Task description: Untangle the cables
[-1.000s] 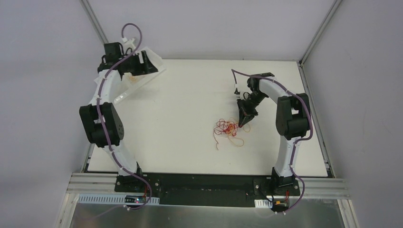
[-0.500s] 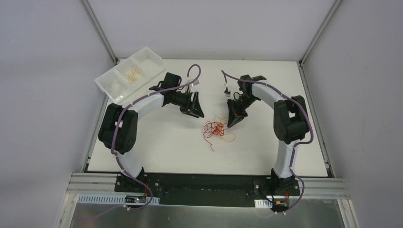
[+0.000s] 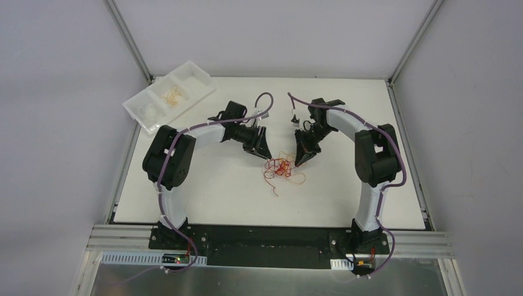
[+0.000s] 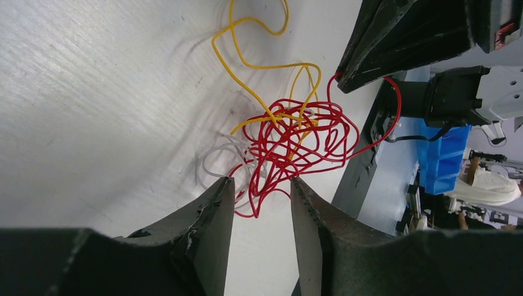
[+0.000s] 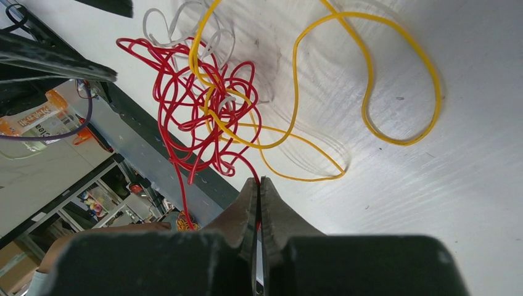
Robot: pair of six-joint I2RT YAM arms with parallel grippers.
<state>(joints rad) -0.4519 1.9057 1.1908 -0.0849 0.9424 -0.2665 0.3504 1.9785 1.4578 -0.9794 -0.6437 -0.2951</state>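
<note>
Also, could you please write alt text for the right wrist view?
The shut right claw pinches one red wire of a tangle of red, yellow and white wires lying on a white table.

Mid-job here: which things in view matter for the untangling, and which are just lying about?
Job: tangle; left fingers, open at it; right fingers, shut on it; probably tray, holding thin strands.
Lying about: purple arm cables; blue bin in the background.
</note>
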